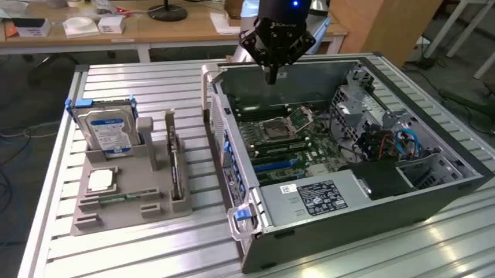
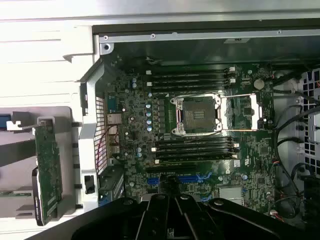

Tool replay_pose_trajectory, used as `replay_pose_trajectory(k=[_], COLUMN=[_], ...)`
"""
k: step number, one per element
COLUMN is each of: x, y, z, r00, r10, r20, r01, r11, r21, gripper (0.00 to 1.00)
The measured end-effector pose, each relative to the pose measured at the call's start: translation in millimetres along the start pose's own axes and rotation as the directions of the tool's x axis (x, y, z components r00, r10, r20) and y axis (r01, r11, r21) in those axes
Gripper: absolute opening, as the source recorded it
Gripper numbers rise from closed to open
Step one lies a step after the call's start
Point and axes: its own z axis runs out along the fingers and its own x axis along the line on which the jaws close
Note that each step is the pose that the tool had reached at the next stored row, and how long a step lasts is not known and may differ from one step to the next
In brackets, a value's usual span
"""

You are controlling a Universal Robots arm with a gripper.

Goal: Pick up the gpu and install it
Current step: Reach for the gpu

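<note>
Hand (image 1: 270, 76): black, two-fingered, hanging over the far wall of the open dark-grey computer case (image 1: 348, 231). Fingers drawn fully together, nothing between them. From the wrist view the hand (image 2: 170, 210) looks straight down on the green motherboard (image 2: 200, 165).

gpu (image 1: 176, 168): thin flat green circuit-board card with a silver metal bracket at one end. It stands on its long edge in a slot of the grey plastic holder tray (image 1: 124, 217), outside the case, on the exterior view's left of it. Well apart from the hand, untouched. In the wrist view the gpu (image 2: 48, 170) is seen edge-on, just beside the case's perforated rear wall.

Holder also carries:
- blue-and-white-labelled hard drive (image 1: 108, 130), upright at the far end
- square silver processor chip (image 1: 101, 179), lying flat
- small narrow green memory stick (image 1: 116, 198), lying flat, nearer the camera

Case lies on its side, panel off, on the slatted aluminium table (image 1: 139, 81). Inside it are an open processor socket (image 1: 279, 124), blue expansion slots (image 1: 270, 165) and a silver power supply with a black label (image 1: 321, 197).
</note>
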Motion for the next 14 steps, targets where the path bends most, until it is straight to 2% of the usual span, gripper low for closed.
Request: replay_pose_trajectory(k=[14], x=[3.0], y=[-0.3], z=[-0.1], r00=[1.0], r10=[0.0], r20=[-0.0001], r01=[0.0], r11=[1.0], r21=[0.0001], gripper=[0.1])
